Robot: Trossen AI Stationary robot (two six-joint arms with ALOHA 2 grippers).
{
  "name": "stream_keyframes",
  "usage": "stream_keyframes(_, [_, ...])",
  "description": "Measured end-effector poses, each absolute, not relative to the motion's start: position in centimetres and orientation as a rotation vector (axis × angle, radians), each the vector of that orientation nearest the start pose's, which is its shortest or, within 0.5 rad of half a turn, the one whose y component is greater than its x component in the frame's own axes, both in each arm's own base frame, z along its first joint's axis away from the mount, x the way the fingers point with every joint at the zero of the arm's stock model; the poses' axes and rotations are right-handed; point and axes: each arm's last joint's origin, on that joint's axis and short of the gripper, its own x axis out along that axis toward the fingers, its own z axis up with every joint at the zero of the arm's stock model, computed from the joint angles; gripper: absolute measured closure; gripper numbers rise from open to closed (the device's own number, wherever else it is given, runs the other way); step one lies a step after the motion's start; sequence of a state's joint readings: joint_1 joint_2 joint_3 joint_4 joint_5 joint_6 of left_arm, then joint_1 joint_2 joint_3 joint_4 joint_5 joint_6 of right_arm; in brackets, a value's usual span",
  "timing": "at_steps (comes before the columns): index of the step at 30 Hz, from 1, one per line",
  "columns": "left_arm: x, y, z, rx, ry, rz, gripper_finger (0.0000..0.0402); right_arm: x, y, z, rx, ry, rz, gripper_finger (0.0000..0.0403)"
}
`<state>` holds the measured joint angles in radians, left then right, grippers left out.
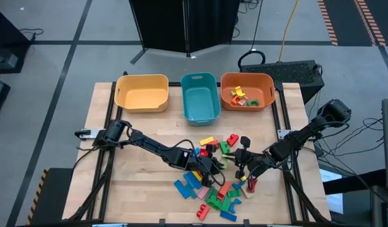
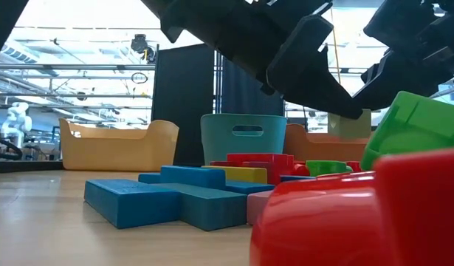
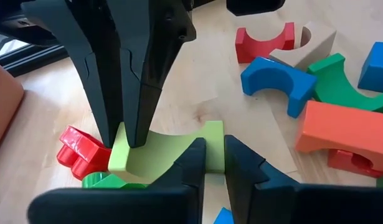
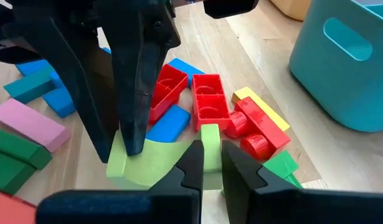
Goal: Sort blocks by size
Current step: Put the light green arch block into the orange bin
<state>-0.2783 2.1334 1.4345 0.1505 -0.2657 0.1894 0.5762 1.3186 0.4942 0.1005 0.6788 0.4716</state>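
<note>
1. While the high view is too coarse to pick out the held piece, it shows the loose multicoloured toy blocks [image 1: 212, 189] heaped mid-front on the wooden table [image 1: 137, 183]. The left gripper [image 1: 212, 165] and right gripper [image 1: 243, 165] meet over the heap. A few pieces already lie in the orange plastic bin [image 1: 246, 75]. The teal plastic bin [image 1: 200, 77] and yellow plastic bin [image 1: 141, 77] look bare.
2. Low view: flat blue slab blocks [image 2: 160, 199] sit ahead of the bins, with a big red piece [image 2: 359, 222] right at the lens. Dark arm parts hang overhead. The held piece is possibly the pale bit under them, hard to say.
3. Left wrist view: a lime-green arch-shaped plastic block [image 3: 160, 149] with a matte face, two square legs and a shallow curve. The left gripper [image 3: 214, 144] has its fingers nearly together around one leg, seemingly pinching it. The right gripper [image 3: 126, 134] is clamped on the other leg.
4. Right wrist view: same arch [image 4: 154, 162], raised just above red bricks [image 4: 207, 102]. The right gripper [image 4: 207, 149] is closed on the near leg and the left gripper [image 4: 126, 143] is on the far leg.
5. Handling, my judgement: light, rigid, not fragile, somewhat slick. Hold a leg across its flat side faces, not the curved underside. A one-leg grip may let it swing, so pinch deep.
</note>
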Motion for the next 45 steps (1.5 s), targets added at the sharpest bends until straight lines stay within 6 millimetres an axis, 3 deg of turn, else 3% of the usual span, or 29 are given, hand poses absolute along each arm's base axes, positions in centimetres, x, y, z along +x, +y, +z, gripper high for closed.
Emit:
stream_keyframes(11, [45.1,-12.1,17.2,0.337,0.523,-0.043,0.0352,20.3,10.8,16.6,-0.002,0.498,-0.292,0.0384])
stream_keyframes(22, [43.6,-11.9,21.2,0.345,0.515,0.013,0.023,19.0,8.8,20.2,-0.072,0.339,-0.467,0.0384])
stream_keyframes(27, [43.1,-11.8,21.4,0.333,0.556,0.016,0.0211,18.5,6.1,22.0,-0.095,0.299,-0.604,0.0384])
stream_keyframes(33, [42.8,-11.3,20.2,0.32,0.583,0.025,0.021,17.7,2.0,23.6,-0.11,0.292,-0.783,0.0381])
stream_keyframes(38, [42.5,-10.8,19.0,0.308,0.579,0.019,0.021,16.5,-1.7,23.4,-0.122,0.381,-0.972,0.0381])
stream_keyframes(45, [42.5,-10.0,18.2,0.258,0.551,-0.046,0.021,15.5,-6.4,22.6,-0.008,0.49,-1.086,0.0379])
